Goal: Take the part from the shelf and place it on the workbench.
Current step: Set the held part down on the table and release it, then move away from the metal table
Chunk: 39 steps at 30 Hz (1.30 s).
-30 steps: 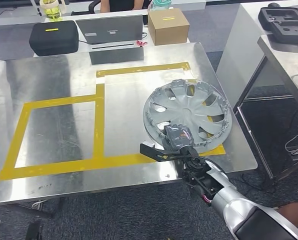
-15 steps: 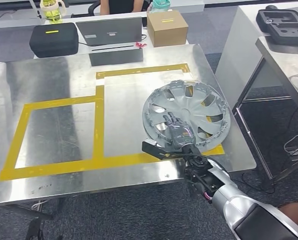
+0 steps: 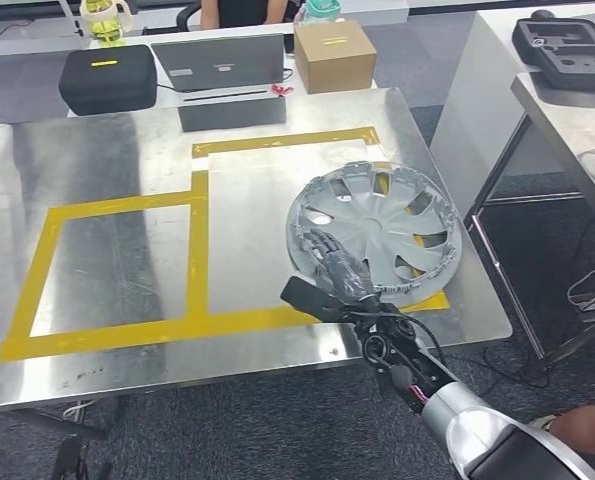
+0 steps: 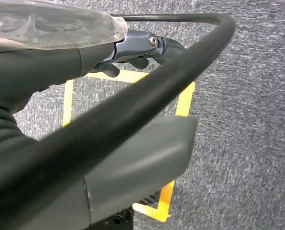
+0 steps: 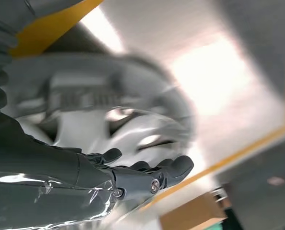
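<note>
No legible writing; right hand (image 3: pixel 338 268) moves just above the hubcap (image 3: pixel 377 225), fingers together (left hand's (image 4: pixel 133 48) state unclear).

Grey carpet floor (image 3: pixel 279 430) under a steel surface (image 3: pixel 113 150) marked with yellow tape outlines (image 3: pixel 197 250); behind its far edge a white desk (image 3: pixel 226 35) with laptop (image 3: pixel 218 60), black case (image 3: pixel 107 78), cardboard box (image 3: pixel 335 55).

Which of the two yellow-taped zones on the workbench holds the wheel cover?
The right-hand taped zone holds the wheel cover, beside the right hand. The left taped zone frames bare metal.
</note>
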Tool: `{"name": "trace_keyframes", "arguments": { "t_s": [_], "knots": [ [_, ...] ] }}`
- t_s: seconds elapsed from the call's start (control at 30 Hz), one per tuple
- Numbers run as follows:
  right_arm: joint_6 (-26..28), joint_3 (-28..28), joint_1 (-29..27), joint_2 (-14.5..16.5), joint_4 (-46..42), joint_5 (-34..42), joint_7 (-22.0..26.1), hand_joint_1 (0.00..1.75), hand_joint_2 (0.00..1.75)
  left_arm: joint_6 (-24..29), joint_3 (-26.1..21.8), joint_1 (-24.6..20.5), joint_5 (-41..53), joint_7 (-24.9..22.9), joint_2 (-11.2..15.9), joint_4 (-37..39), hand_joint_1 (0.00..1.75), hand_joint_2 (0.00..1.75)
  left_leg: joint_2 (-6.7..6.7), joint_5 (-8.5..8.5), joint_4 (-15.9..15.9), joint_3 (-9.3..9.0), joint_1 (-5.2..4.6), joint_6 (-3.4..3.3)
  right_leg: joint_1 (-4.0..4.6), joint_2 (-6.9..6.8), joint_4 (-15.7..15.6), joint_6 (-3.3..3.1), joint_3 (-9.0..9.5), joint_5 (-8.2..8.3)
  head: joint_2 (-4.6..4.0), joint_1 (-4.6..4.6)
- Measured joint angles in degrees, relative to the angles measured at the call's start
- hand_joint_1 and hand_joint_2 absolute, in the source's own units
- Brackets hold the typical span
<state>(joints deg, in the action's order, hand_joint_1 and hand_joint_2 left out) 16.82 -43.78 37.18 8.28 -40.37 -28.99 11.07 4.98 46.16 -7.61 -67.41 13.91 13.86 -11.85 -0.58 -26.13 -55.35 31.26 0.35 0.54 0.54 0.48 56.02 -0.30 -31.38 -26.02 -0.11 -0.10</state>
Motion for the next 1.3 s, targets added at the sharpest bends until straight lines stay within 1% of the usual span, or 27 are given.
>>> {"name": "trace_keyframes", "arguments": {
  "t_s": [0.07,0.1,0.2,0.23,0.33,0.4,0.5,0.6,0.7,0.8,0.83,0.87,0.9,0.93,0.97,1.0,1.03,1.07,1.1,1.13,1.17,1.2,1.23,1.27,1.3],
  "knots": [
    [-2.9,0.7,-1.5,-0.1,-4.5,8.6,4.1,0.00,0.00,0.0,0.0,0.3,-0.5,0.1,0.0,0.0,0.00,0.00,0.01,-0.01,0.0,0.00,0.00,0.01,0.00,0.02,0.0,0.00,-0.02,-0.01,0.00,-0.02],
    [-3.9,1.0,-2.1,-0.2,-6.6,11.6,5.3,0.00,0.00,0.0,0.0,0.5,-0.7,0.2,0.0,0.0,0.00,0.00,0.02,-0.01,0.0,0.00,0.00,0.01,0.00,0.03,0.0,0.00,-0.03,-0.01,0.00,-0.03],
    [-6.7,1.9,-3.5,-0.7,-12.2,17.5,7.6,0.00,0.00,0.0,0.0,0.9,-1.0,0.3,0.0,0.0,0.00,0.00,0.04,-0.01,0.0,0.00,0.00,0.01,0.00,0.02,0.0,0.00,-0.03,-0.01,0.00,-0.03],
    [-8.6,2.1,-4.1,-0.9,-14.1,20.8,9.4,0.00,0.00,0.0,0.0,1.0,-1.1,0.4,0.0,0.0,0.00,0.00,0.04,-0.01,0.0,0.00,0.00,0.01,0.00,0.02,0.0,0.00,-0.03,-0.01,0.00,-0.02],
    [-16.4,2.8,-6.5,-1.7,-21.1,34.2,15.3,0.00,0.00,0.1,0.0,1.3,-1.5,0.6,0.0,0.0,0.00,0.00,0.04,-0.01,0.0,0.00,-0.01,0.01,-0.01,0.02,0.0,0.00,-0.03,-0.01,0.00,-0.03],
    [-19.8,3.0,-8.0,-2.5,-26.1,39.9,16.9,0.00,0.00,0.1,0.0,1.5,-1.6,0.6,0.1,0.0,0.00,0.00,0.04,-0.01,0.0,0.00,-0.01,0.01,-0.01,0.02,0.0,0.00,-0.02,-0.01,0.00,-0.02],
    [-22.4,3.1,-9.7,-3.5,-32.1,43.7,17.7,0.00,0.00,0.2,0.0,1.7,-1.9,0.6,0.2,0.0,0.00,0.00,0.06,-0.07,-0.1,0.01,-0.12,-0.08,-0.12,0.04,-0.1,0.05,-0.01,0.02,0.00,-0.01],
    [-24.5,3.1,-11.2,-4.1,-36.9,45.4,18.7,0.00,0.00,0.4,0.0,1.8,-2.4,0.6,0.3,0.0,0.00,0.00,0.06,-0.13,-0.1,0.01,-0.26,-0.18,-0.26,0.04,-0.1,0.14,0.00,0.02,0.00,-0.11],
    [-27.0,3.0,-12.4,-4.4,-41.0,46.6,19.5,0.00,0.00,0.7,0.0,1.8,-2.6,0.6,0.3,0.0,0.00,0.00,0.07,-0.20,-0.2,0.02,-0.45,-0.35,-0.47,0.04,-0.1,0.37,0.00,0.02,0.00,-0.17],
    [-29.1,2.8,-13.3,-4.5,-44.2,48.0,19.8,0.00,0.00,0.8,0.0,1.8,-2.7,0.6,0.4,0.0,0.00,0.00,0.08,-0.12,-0.1,0.00,-0.60,-0.79,-0.64,0.04,-0.2,0.80,0.10,0.13,0.00,-0.29],
    [-29.4,2.8,-13.5,-4.5,-45.0,48.2,19.8,0.00,0.00,0.9,0.0,1.8,-2.7,0.6,0.4,0.0,0.00,0.00,0.19,0.14,0.3,-0.12,-0.39,-1.02,-0.65,0.03,-0.2,1.02,0.11,0.01,0.00,-0.37],
    [-29.7,2.7,-13.5,-4.6,-45.7,48.4,19.8,0.00,0.00,0.9,0.0,1.8,-2.8,0.6,0.4,0.0,0.00,0.00,0.30,0.45,0.7,-0.27,-0.18,-1.27,-0.61,0.00,0.3,1.25,-0.11,-0.58,0.00,-0.35],
    [-29.9,2.7,-13.6,-4.6,-46.3,48.5,19.9,0.00,0.00,1.0,0.0,1.8,-2.8,0.6,0.4,0.0,0.00,0.00,0.42,0.76,1.1,-0.40,0.07,-1.51,-0.59,-0.03,1.8,1.46,-0.74,-1.86,0.00,-0.19],
    [-30.1,2.6,-13.8,-4.7,-46.9,48.7,19.9,0.00,0.00,1.1,0.0,1.8,-2.9,0.5,0.4,0.0,0.00,0.00,0.54,0.94,1.4,-0.49,0.26,-1.65,-0.64,-0.07,4.7,1.60,-1.87,-3.81,0.00,0.10],
    [-30.3,2.6,-14.0,-4.7,-47.3,48.8,19.9,0.00,0.00,1.1,0.0,1.8,-2.9,0.5,0.4,0.0,0.00,0.00,0.57,1.00,1.5,-0.48,0.26,-1.74,-0.70,-0.09,8.6,1.73,-3.44,-6.00,0.00,0.42],
    [-30.6,2.5,-14.2,-4.8,-47.6,48.9,19.9,0.00,0.00,1.2,0.0,1.8,-3.1,0.4,0.3,0.0,0.00,0.00,0.61,1.03,1.5,-0.43,0.28,-1.77,-0.83,-0.11,12.8,1.87,-5.07,-7.86,0.00,0.72],
    [-30.8,2.4,-14.5,-4.9,-47.8,49.0,19.9,0.00,0.00,1.2,0.0,1.8,-3.2,0.4,0.3,0.0,0.00,0.00,0.63,1.03,1.4,-0.40,0.29,-1.76,-0.96,-0.12,15.8,2.02,-6.20,-8.76,0.00,0.92],
    [-31.0,2.3,-14.7,-5.0,-48.0,49.1,19.9,0.00,0.00,1.2,0.0,1.9,-3.3,0.3,0.3,0.0,0.00,0.00,0.64,1.04,1.4,-0.38,0.34,-1.72,-1.10,-0.13,16.9,2.16,-6.47,-8.54,0.00,1.04],
    [-31.1,2.2,-14.8,-5.1,-48.1,49.2,20.0,0.00,0.00,1.3,0.0,1.9,-3.4,0.3,0.2,0.0,0.00,0.00,0.62,1.04,1.3,-0.38,0.42,-1.65,-1.24,-0.14,15.5,2.29,-5.63,-7.18,0.00,1.17],
    [-31.3,2.1,-14.8,-5.1,-48.3,49.2,20.0,0.00,0.00,1.3,0.0,1.9,-3.5,0.2,0.2,0.0,0.00,0.00,0.59,1.01,1.2,-0.39,0.54,-1.49,-1.39,-0.15,11.9,2.39,-3.79,-5.06,0.00,1.28],
    [-31.4,2.1,-14.8,-5.2,-48.5,49.2,20.0,0.00,0.00,1.4,0.0,1.9,-3.5,0.2,0.2,0.0,0.00,0.00,0.55,0.95,1.1,-0.36,0.64,-1.24,-1.50,-0.14,7.5,2.49,-1.60,-3.26,0.00,1.43],
    [-31.6,2.0,-14.8,-5.2,-48.8,49.2,20.0,0.00,0.00,1.5,0.0,1.8,-3.5,0.2,0.2,0.0,0.00,0.00,0.47,0.93,0.9,-0.24,0.67,-0.88,-1.44,-0.04,3.7,2.44,0.52,-1.98,0.00,1.63],
    [-31.7,2.0,-14.8,-5.2,-49.0,49.3,20.0,0.00,0.00,1.6,0.0,1.8,-3.6,0.2,0.2,0.0,0.00,0.00,0.39,1.00,0.8,-0.10,0.67,-0.45,-1.35,0.04,1.1,2.33,1.92,-1.37,0.00,1.75],
    [-31.7,1.9,-14.8,-5.2,-49.2,49.3,20.0,0.00,0.00,1.7,0.0,1.8,-3.6,0.2,0.2,0.0,0.00,0.00,0.33,1.17,0.7,0.08,0.63,0.01,-1.21,0.14,-0.1,2.14,2.56,-1.36,0.00,1.79],
    [-31.8,1.8,-14.9,-5.2,-49.3,49.4,20.0,0.00,0.00,1.8,0.0,1.8,-3.6,0.2,0.2,0.0,0.00,0.00,0.27,1.42,0.7,0.21,0.64,0.45,-1.01,0.23,-0.3,1.81,2.73,-1.26,0.00,1.72]
  ]
}}
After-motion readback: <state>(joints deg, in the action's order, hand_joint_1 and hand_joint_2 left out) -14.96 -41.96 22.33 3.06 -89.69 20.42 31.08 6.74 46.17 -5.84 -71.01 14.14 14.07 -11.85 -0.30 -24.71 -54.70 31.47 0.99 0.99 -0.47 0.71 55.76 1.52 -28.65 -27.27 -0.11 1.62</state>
